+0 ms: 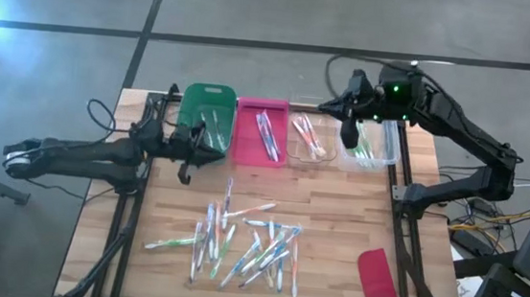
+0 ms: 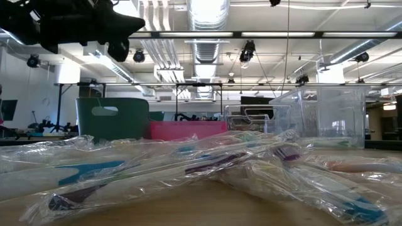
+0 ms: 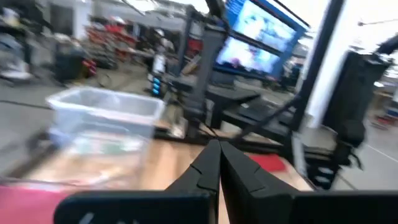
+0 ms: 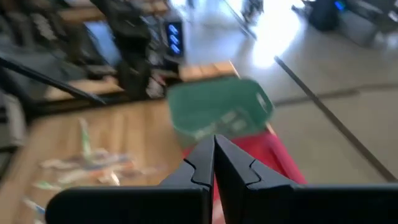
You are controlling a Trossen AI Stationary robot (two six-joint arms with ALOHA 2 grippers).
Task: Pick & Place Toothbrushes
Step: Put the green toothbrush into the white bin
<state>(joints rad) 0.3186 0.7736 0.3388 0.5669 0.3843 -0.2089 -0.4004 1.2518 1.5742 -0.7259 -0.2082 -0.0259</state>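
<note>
Several wrapped toothbrushes (image 1: 242, 243) lie in a loose pile on the wooden table's middle; in the low view the toothbrushes (image 2: 188, 166) fill the foreground. More of them lie in a row of bins at the far edge: green bin (image 1: 205, 119), pink bin (image 1: 261, 131) and two clear bins (image 1: 309, 138) (image 1: 371, 143). My left gripper (image 3: 217, 149) is shut and empty; it hovers by the green bin's near side (image 1: 197, 157), pointing toward the table's right. My right gripper (image 4: 214, 146) is shut and empty, high above the clear bins (image 1: 331, 106), pointing toward the left.
A flat red lid (image 1: 378, 282) lies at the table's near right corner. Dark frame rails run along the table's left and right sides (image 1: 402, 228). Bare wood shows between the bins and the pile (image 1: 338, 198). Monitors and stands fill the room beyond.
</note>
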